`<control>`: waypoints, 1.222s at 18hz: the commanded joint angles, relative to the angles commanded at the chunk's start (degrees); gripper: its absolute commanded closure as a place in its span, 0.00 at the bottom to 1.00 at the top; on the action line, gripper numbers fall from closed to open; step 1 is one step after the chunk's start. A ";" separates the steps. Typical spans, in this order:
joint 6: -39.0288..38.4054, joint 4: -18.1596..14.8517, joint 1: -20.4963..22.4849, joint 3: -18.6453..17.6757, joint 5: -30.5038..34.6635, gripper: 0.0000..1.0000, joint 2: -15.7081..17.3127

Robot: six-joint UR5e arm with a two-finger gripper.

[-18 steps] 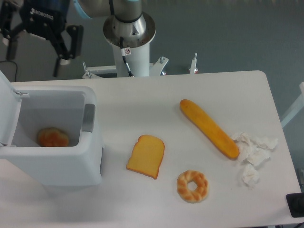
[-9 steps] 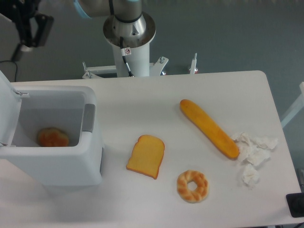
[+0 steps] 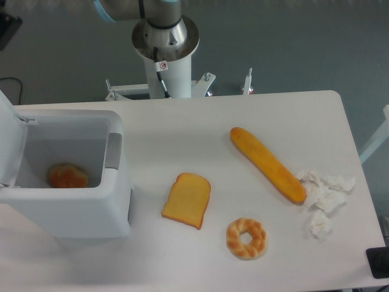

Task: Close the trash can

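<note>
The trash can point(image 3: 67, 182) stands open at the left edge of the frame, its lid point(image 3: 9, 143) upright and cut off there. An orange item point(image 3: 67, 176) lies inside, hard to identify. Of the gripper point(image 3: 7, 25) only a dark corner shows at the upper left, above the can; whether its jaws are spread cannot be told.

On your desk point(image 3: 182, 140): bread slice point(image 3: 187, 199), baguette point(image 3: 267, 164), twisted donut point(image 3: 246, 238), crumpled tissue point(image 3: 322, 201) beside the baguette's end.
</note>
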 joint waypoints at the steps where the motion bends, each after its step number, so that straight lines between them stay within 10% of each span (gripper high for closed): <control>1: 0.17 0.00 -0.53 0.00 0.09 0.00 -0.61; 22: 1.23 1.05 -6.51 0.17 0.61 0.00 -4.84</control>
